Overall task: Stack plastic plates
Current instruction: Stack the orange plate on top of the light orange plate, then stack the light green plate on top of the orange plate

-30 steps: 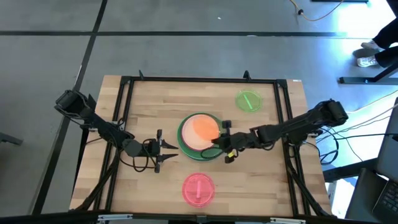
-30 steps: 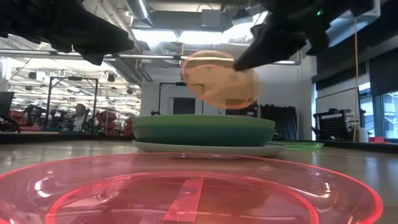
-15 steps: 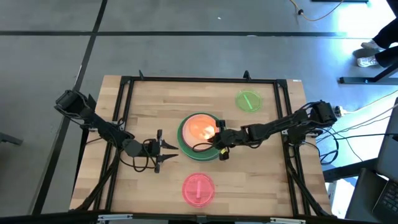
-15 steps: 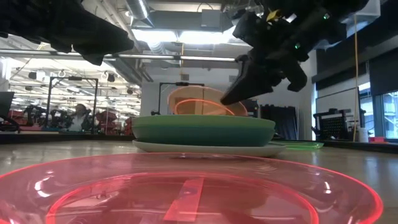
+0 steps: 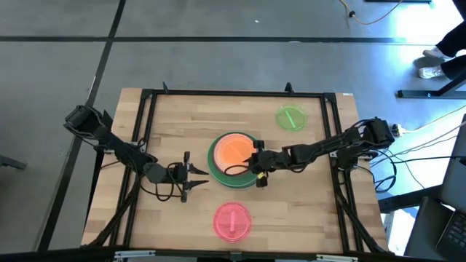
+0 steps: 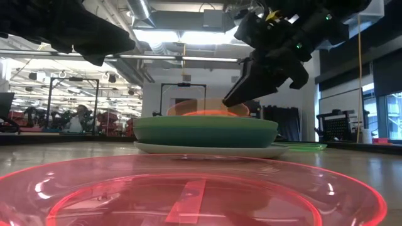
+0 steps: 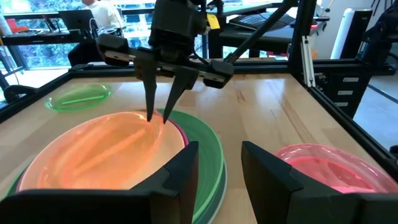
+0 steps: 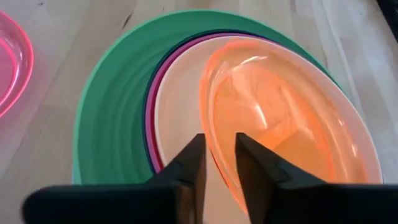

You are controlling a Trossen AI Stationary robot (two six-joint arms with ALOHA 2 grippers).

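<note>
A stack of plates [image 5: 233, 159] stands mid-table: a pale plate at the bottom, then a large green one [image 6: 205, 132], magenta and peach rims, and a translucent orange plate [image 5: 233, 151] on top. My right gripper [image 5: 255, 164] reaches in from the table's right and is opening to let go of the orange plate. A pink plate [image 5: 232, 220] lies near the table's near edge. A small green plate [image 5: 290, 118] lies far right. My left gripper [image 5: 188, 177] waits open, left of the stack, touching nothing. My right gripper [image 8: 219, 168] straddles the orange plate's rim [image 8: 210, 134] on the side toward the table's right edge, one finger [image 8: 249, 165] inside the dish and one outside it. The fingers slant down from the table's right. The plate rests on the stack, slightly tilted.
The table has a black frame rail [image 5: 233, 93] around its wooden top. Bare wood lies left of the stack and between the stack and the pink plate [image 7: 323, 171]. The small green plate [image 7: 78, 96] sits apart. A person shows in the room beyond [image 6: 80, 113].
My right gripper moved left and down over the stack, then stayed there. The orange plate, held steeply tilted in the air a second ago, came down and now lies almost flat on top of the stack.
</note>
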